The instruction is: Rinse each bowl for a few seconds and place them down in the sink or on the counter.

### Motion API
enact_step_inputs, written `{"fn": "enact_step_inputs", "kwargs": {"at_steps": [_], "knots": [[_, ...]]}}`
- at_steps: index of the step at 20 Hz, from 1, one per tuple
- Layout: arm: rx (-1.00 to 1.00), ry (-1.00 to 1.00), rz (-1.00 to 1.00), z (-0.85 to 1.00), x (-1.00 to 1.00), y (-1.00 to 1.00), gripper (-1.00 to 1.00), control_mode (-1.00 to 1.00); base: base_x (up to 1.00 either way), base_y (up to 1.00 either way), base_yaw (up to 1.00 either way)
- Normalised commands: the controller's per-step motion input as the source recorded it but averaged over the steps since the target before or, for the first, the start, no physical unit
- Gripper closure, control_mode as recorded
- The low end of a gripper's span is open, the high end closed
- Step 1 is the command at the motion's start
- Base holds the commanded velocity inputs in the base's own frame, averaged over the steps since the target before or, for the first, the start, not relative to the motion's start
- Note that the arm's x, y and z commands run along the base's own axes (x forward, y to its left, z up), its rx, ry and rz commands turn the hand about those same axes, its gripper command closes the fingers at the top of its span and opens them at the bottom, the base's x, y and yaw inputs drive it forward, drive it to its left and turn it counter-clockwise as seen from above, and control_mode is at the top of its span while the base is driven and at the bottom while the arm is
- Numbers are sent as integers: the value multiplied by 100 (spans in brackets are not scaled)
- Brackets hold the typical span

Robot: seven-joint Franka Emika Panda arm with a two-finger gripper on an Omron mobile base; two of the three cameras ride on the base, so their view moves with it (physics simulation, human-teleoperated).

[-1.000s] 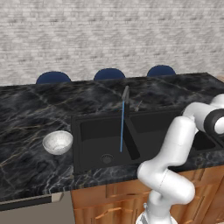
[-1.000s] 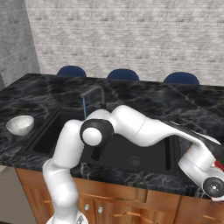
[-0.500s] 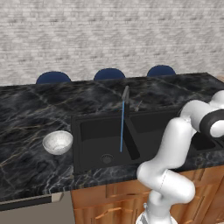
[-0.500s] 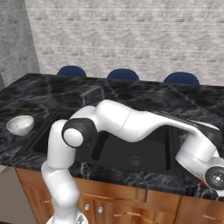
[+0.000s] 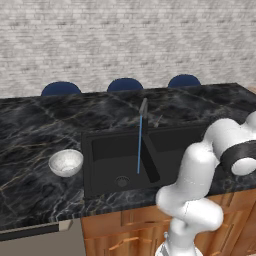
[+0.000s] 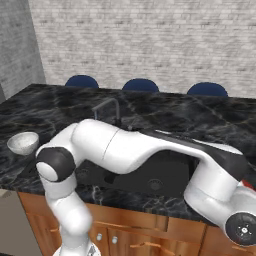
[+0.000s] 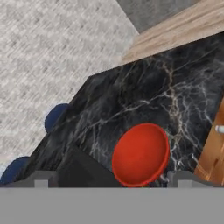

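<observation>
A small white bowl (image 5: pixel 66 162) with a speckled inside sits upright on the black marble counter (image 5: pixel 30 130), just left of the black double sink (image 5: pixel 107 150). The same white bowl (image 6: pixel 22 142) appears at the far left of the right base view. A thin stream of water (image 5: pixel 139 145) falls from the faucet (image 5: pixel 143 106) into the left basin. In the hand view a red bowl (image 7: pixel 141 154) rests on the counter (image 7: pixel 175 87), close in front of my gripper (image 7: pixel 114 180). The fingers (image 7: pixel 41 178) stand wide apart, open and holding nothing.
Three blue stools (image 5: pixel 125 84) stand behind the counter. My arm (image 5: pixel 200 170) reaches across the right basin and off to the right. Wooden cabinet fronts (image 5: pixel 120 235) lie below the counter, and a wooden floor (image 7: pixel 183 26) shows beyond its right end.
The arm has drawn back toward its base and lower, its elbow shifting left in the right base view. The white bowl has not moved and the water keeps running.
</observation>
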Motion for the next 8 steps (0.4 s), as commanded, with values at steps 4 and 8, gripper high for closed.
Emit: {"fn": "enact_step_inputs", "kwargs": {"at_steps": [4, 8], "knots": [[-13, 0, 6, 75, -11, 86, -100, -100, 0, 0, 0], [-16, 3, 2, 73, 0, 96, -100, -100, 0, 0, 0]]}}
